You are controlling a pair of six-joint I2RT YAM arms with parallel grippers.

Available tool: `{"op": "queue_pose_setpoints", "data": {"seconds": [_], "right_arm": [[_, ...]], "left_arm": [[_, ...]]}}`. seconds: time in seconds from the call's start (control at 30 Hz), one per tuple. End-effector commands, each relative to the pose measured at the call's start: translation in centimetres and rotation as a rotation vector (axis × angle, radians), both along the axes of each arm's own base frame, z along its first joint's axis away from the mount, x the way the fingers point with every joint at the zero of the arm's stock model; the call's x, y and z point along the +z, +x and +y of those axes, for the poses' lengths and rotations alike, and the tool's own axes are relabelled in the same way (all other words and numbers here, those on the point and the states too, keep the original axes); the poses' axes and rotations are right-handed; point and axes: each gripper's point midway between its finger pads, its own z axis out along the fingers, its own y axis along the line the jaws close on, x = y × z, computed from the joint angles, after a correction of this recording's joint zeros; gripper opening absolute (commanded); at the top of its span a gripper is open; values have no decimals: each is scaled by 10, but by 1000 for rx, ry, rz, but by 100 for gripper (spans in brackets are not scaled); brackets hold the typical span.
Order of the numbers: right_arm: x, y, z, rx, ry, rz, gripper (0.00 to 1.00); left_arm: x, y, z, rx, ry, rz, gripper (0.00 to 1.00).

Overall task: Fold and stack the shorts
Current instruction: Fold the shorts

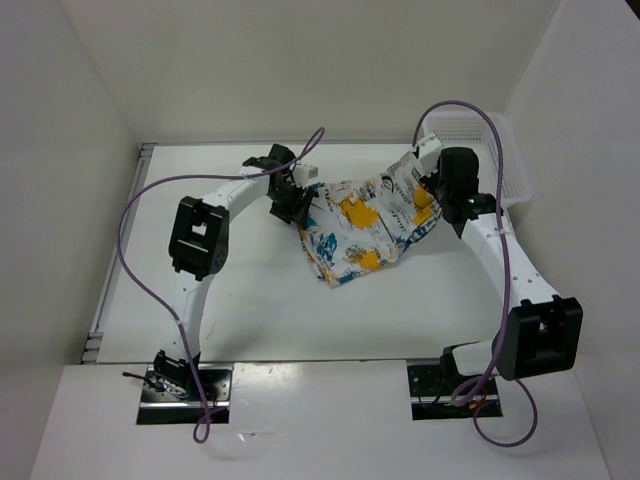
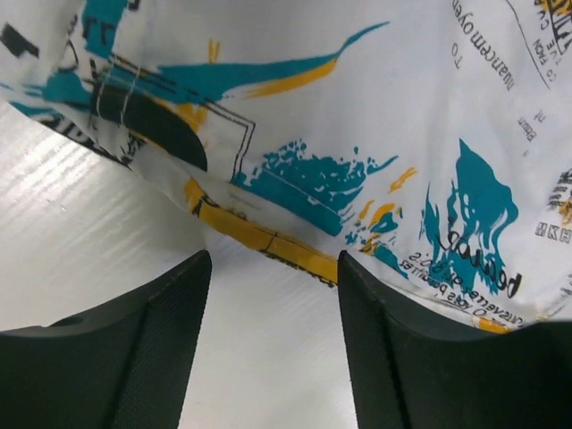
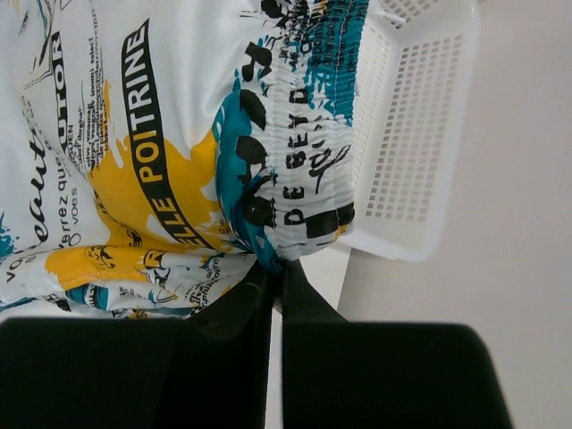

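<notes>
The shorts (image 1: 365, 228) are white cloth with yellow and teal patches and dark lettering, spread between both arms at mid table. My right gripper (image 3: 277, 268) is shut on the shorts' gathered waistband (image 3: 304, 134), holding that end up near the basket. My left gripper (image 2: 273, 268) is open just short of the cloth's yellow-trimmed edge (image 2: 268, 241), with only bare table between its fingers (image 2: 161, 349). In the top view the left gripper (image 1: 292, 205) sits at the shorts' left edge, the right gripper (image 1: 440, 195) at their right end.
A white plastic mesh basket (image 1: 510, 160) stands at the back right against the wall, close behind the right gripper, also seen as the basket (image 3: 420, 134) in the right wrist view. White walls enclose the table on the left, back and right.
</notes>
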Motion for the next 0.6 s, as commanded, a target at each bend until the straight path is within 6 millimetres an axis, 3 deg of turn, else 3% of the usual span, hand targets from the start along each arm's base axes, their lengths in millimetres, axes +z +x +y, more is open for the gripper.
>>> {"op": "queue_pose_setpoints", "data": {"seconds": [0.0,0.2,0.3,0.37,0.57], "right_arm": [[38,8,3,4,31,-103,0],[19,8,46,106,54,-41,0],[22,16,62,114,140,-46,0],[17,15,71,129,129,-27,0],[-2,1,130,252,160,30,0]], "left_arm": [[21,4,10,15,-58,-24,67],[8,-16,-11,-46,-215,110,70],[-3,-16,-25,-71,-232,136,70],[-12,-17,-24,-68,-225,158,64],[-20,-12,-25,-65,-216,158,45]]}}
